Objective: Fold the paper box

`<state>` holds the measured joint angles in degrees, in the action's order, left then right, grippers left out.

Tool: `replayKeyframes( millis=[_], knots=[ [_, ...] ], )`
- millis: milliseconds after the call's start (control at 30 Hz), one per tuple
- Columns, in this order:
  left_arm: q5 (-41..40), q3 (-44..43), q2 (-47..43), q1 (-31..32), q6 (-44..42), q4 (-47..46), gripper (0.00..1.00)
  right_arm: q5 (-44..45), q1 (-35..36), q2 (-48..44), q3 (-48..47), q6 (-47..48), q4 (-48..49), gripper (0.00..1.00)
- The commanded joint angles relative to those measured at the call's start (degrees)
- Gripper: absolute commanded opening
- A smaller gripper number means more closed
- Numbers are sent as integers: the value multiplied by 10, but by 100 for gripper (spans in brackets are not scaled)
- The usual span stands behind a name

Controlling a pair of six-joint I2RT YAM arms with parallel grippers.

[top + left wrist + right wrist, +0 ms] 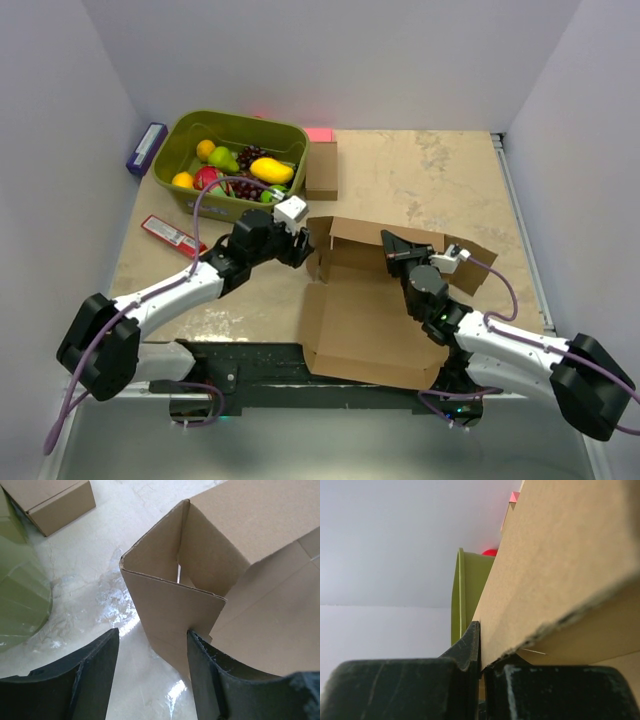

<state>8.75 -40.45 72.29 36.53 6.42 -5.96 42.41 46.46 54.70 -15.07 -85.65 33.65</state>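
the paper box [365, 320] lies on the table [430, 170] just ahead of the arm bases, its wide base flat and its far walls raised. the left gripper [303, 247] sits at the box's far left corner with its jaws apart. in the left wrist view the upright corner flap stands between the fingers; one finger [210, 680] touches its lower edge and the other is clear of it. the right gripper [393, 248] is clamped on the box's rear wall, thin cardboard pinched between its closed fingers [395, 690]. a green basket [240, 119] and a small cardboard box [321, 170] stand beyond, apart from it.
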Motion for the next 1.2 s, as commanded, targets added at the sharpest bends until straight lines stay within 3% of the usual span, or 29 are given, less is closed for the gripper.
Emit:
replayKeyframes(
  millis=[0, 167, 400, 867, 1167],
  knots=[
    [-8, -31, 13, 5, -5, -90, 60, -30, 8, 1, 15, 21, -48, 0],
    [-7, -41, 26, 5, -12, -101, 59, -27, 8, -5, 17, 22, -55, 0],
    [83, -20, -2, 14, -42, -106, 58, -17, 8, -24, 18, 26, -73, 0],
    [145, -13, -19, 42, -112, -37, 52, -5, 8, -72, 23, 33, -114, 0],
    [159, -12, -15, 56, -134, -18, 57, 10, 7, -73, 24, 28, -142, 0]
  ],
)
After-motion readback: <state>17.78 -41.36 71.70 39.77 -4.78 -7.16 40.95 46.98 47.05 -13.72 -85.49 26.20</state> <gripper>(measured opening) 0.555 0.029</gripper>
